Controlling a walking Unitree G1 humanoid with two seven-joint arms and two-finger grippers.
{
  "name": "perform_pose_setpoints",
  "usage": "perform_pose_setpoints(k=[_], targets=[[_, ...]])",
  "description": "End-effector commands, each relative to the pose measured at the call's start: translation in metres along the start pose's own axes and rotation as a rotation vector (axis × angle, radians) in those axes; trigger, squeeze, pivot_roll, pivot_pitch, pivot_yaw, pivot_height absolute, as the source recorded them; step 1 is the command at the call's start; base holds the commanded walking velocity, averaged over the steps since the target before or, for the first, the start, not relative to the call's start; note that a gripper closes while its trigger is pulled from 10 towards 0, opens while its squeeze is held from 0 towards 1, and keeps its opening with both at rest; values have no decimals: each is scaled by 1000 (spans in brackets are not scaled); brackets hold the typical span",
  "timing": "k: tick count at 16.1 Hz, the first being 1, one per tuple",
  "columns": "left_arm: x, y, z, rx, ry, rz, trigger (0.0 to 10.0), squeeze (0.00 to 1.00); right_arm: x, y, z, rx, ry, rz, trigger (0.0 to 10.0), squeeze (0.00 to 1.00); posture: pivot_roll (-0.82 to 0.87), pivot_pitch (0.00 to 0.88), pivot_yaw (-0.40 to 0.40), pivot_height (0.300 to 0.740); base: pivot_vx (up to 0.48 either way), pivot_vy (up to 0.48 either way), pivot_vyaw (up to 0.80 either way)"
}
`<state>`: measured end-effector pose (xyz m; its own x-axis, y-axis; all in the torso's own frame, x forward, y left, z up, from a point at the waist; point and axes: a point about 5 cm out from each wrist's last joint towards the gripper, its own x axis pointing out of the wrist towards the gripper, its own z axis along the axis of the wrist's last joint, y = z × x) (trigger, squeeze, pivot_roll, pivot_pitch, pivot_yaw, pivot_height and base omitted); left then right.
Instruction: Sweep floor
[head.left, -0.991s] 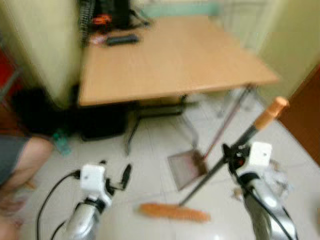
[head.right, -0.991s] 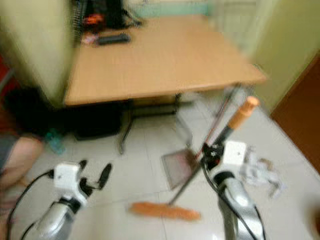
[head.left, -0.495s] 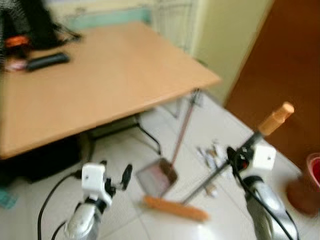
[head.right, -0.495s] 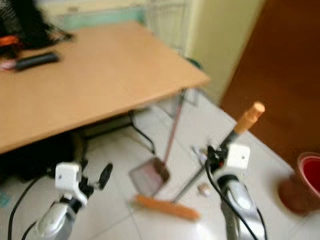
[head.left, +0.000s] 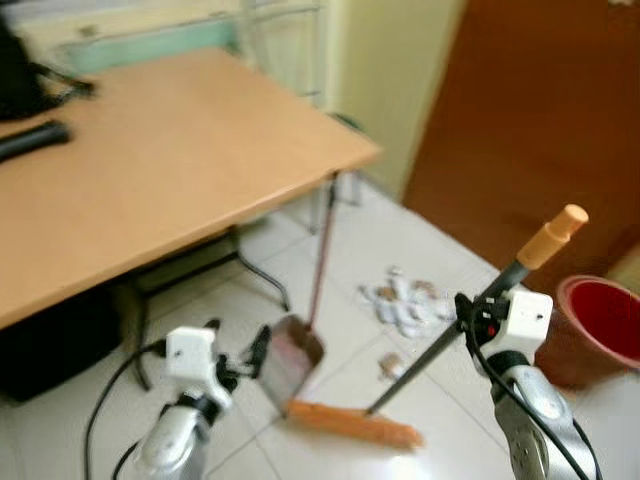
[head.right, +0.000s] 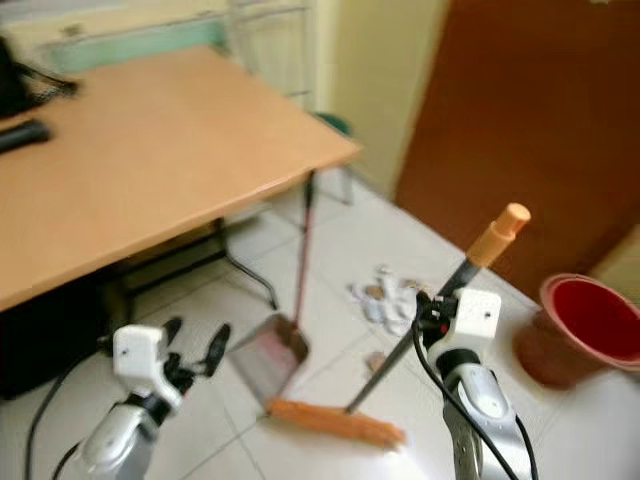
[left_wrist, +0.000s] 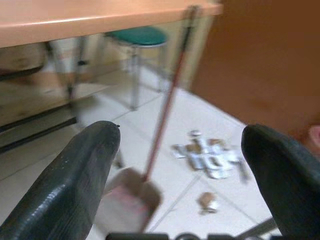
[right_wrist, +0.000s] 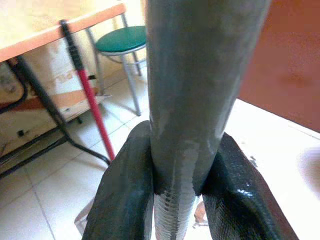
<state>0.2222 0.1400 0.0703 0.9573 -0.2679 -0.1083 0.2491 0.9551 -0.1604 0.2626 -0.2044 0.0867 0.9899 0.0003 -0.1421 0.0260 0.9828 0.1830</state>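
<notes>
Here the right gripper (right_wrist: 177, 200) is clamped on the broom (head.left: 440, 345), its two black fingers (right_wrist: 125, 195) pressed against either side of the dark grey shaft, well below the orange grip at the top end; the shaft slants down and toward the robot's left to the orange brush head (head.left: 352, 423), which lies on the pale tiled floor (head.left: 340, 250) between the two arms; just beside the brush head, on its far left side, the dustpan (head.left: 290, 352) sits on the tiles with its long red handle (head.left: 320, 250) leaning up against the edge of the wooden table (head.left: 150, 160); a small heap of litter (head.left: 405, 305), crumpled wrappers and scraps, lies on the floor beyond the broom, and one loose scrap (head.left: 388, 367) rests nearer, close to the shaft; a red bucket (head.left: 600, 330) stands on the floor to the right of the right arm, before a brown door (head.left: 540, 120); the left gripper (left_wrist: 180, 165) is held high above the floor, its fingers spread wide apart and holding nothing; a stool with a green seat (left_wrist: 136, 36) stands by the far corner of the table; a dark flat object (head.left: 30, 138) lies on the tabletop, too blurred to identify
</notes>
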Motion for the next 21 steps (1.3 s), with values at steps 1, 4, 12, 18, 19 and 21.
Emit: perform_pose_setpoints(k=[1, 4, 12, 18, 19, 21], targets=[[0, 1, 1, 7, 1, -8, 10000, 0, 1, 0, 9, -10, -47, 0, 10000, 0, 51, 80, -18, 740, 285, 0, -769], [0, 2, 1, 1, 1, -7, 10000, 0, 1, 0, 8, -14, -47, -1, 10000, 0, 49, 75, -15, 740, 286, 0, -719], [0, 1, -1, 3, 8, -9, 10000, 0, 1, -1, 7, -18, -49, -12, 10000, 0, 46, 74, -17, 740, 294, 0, -59], [-6, 3, -9, 0, 50, 36, 10000, 0, -5, 5, -5, -10, -2, 20, 10000, 0, 45, 71, -14, 740, 88, 0, 0], [-7, 3, -11, -1, 61, 29, 10000, 0, -5, 8, -7, -12, 10, 48, 10000, 0, 46, 65, -15, 740, 0, 0, 0], [-4, 3, -14, -5, 84, 2, 10000, 0, -4, 23, -7, -77, 8, 170, 10000, 0, 48, 60, -15, 740, 0, 0, 0]])
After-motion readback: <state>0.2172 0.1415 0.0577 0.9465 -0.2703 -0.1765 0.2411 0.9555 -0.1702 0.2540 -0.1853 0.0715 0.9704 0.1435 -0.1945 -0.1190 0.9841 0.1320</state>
